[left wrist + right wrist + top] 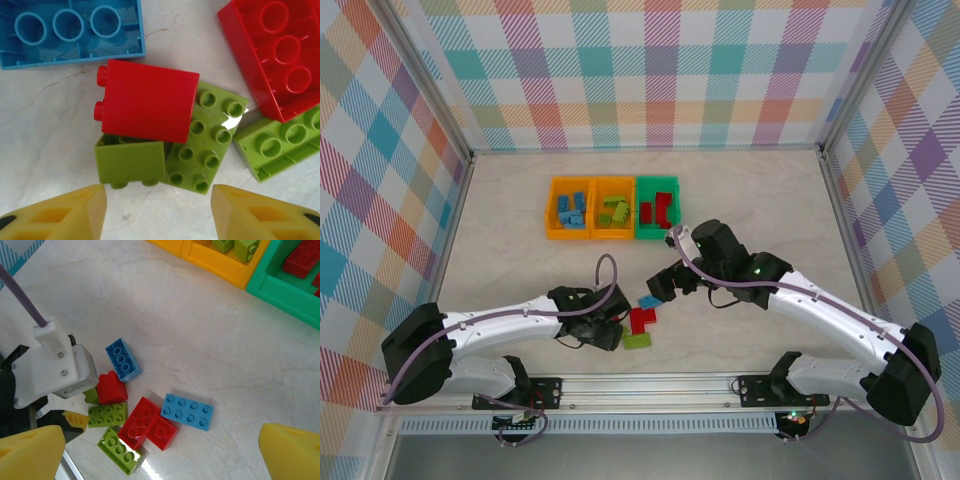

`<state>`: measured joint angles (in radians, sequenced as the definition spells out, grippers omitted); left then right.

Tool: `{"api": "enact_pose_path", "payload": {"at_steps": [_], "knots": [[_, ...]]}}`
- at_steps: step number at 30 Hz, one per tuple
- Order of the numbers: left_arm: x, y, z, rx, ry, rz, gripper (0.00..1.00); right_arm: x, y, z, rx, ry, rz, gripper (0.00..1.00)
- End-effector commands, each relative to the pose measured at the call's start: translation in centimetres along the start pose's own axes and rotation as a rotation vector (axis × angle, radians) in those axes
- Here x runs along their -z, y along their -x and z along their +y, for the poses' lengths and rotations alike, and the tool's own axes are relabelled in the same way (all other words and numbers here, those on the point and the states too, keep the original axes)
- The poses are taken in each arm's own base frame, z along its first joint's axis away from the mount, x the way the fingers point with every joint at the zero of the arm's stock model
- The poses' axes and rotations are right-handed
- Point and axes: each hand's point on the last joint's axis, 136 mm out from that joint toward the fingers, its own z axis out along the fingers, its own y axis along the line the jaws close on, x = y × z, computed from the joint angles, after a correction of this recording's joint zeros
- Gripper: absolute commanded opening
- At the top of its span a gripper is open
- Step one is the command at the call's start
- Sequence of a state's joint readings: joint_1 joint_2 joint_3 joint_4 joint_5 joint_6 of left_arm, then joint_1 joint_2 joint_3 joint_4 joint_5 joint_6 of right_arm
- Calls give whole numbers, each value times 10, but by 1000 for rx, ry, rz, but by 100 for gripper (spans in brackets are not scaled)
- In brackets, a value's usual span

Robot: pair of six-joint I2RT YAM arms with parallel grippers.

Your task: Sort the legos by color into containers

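At the near table edge, left gripper (157,214): lowered close over the loose legos (640,322), fingers part-way apart, nothing between them, no brick held.
Directly ahead of it: a small green brick (131,162) lying on its side. It touches a red brick (145,100), also on its side, which partly overlaps a studs-up green brick (205,140).
Around that cluster: an upturned blue brick (70,27), an upturned red brick (275,55) and an upturned green brick (285,145), all resting on the table (45,125).
Right gripper (161,440): raised above the same pile from the far side, fingers spread fully wide, empty.
Below the right gripper: a studs-up blue brick (187,411), just beside the red pieces.
Containers: three bins in a row, side walls touching, at the far middle of the table and well apart from the pile.
Left orange bin (550,210): blue bricks.
Middle orange bin (613,236): green bricks.
Green bin (677,195): red bricks.
Work done (judgement): most of the sorting. Each bin shows a single colour, with no stray colour visible.
Work left (judgement): a handful of red, blue and green bricks on the table, not yet sorted.
Step in hand (judgement): the left gripper is lined up for a pick, probably the small green brick or the red one against it.
Caution: these bricks touch, so closing on one may drag its neighbour.
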<state>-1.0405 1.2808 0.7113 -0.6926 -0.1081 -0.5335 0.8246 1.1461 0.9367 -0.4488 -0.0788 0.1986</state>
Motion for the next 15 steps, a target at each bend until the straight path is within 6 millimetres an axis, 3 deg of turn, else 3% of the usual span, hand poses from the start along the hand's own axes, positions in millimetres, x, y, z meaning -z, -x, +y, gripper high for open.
{"api": "enact_pose_path", "payload": {"at_steps": [1,8,12,15], "knots": [[-3,10,5,20,29,-65,51,5,5,5,-9,22,-31,100],[-13,11,23,45,109,-67,45,13,8,8,-13,30,-52,100],[-16,12,24,51,99,-76,60,15,7,8,-15,30,-57,100],[-18,14,23,45,91,-80,62,14,7,9,-20,35,-55,100]]}}
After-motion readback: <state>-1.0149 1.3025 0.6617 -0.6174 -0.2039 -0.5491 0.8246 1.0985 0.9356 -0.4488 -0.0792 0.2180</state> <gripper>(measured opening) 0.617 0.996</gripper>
